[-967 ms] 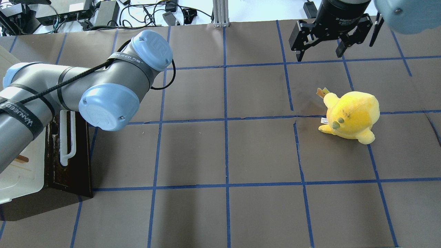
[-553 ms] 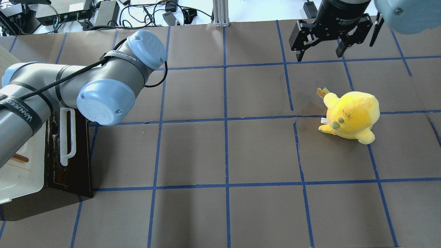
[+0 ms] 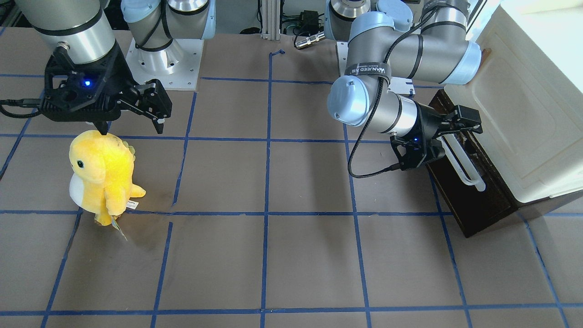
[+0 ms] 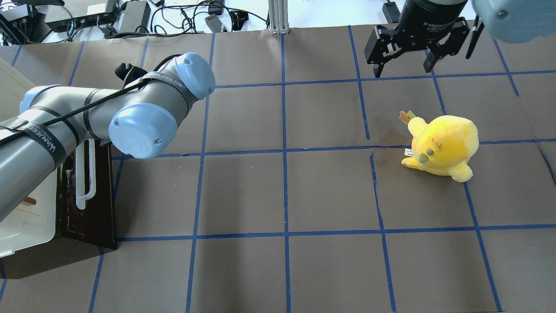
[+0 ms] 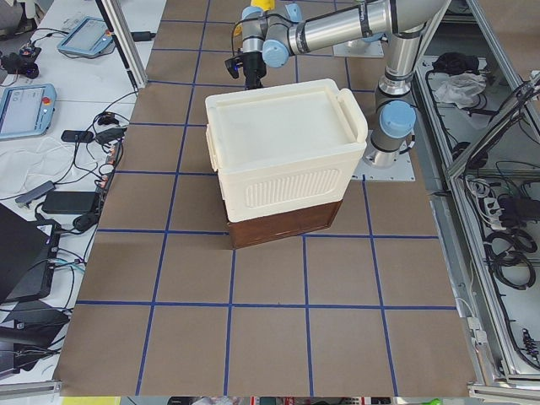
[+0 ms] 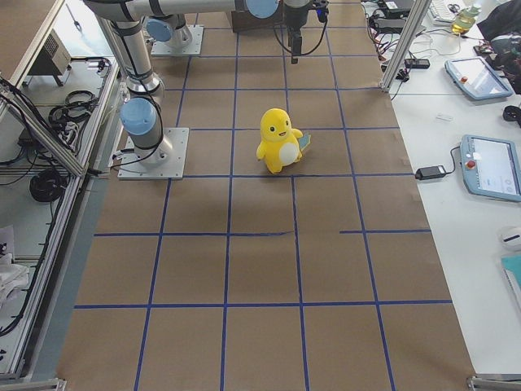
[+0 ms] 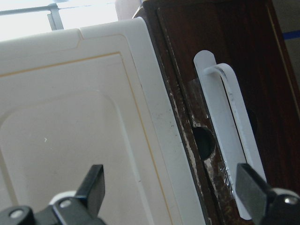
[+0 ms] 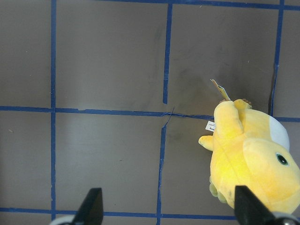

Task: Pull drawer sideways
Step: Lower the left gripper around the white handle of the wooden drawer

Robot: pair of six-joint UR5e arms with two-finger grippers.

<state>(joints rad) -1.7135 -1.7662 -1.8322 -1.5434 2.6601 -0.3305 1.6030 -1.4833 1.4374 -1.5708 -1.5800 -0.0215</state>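
Notably, overhead mostly hides left hand (image 7: 168,174); wrist view shows it spread wide, gripping nothing, facing drawer (image 7: 262,61) handle (image 7: 229,140).

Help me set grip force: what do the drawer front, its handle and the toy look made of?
The drawer front looks like dark stained wood with a slight sheen; its edge is chipped and scuffed pale. The handle is probably smooth white plastic, faintly translucent at the bend. The toy is yellow plush fabric, matte and fuzzy, with seams and a sewn-in tag.
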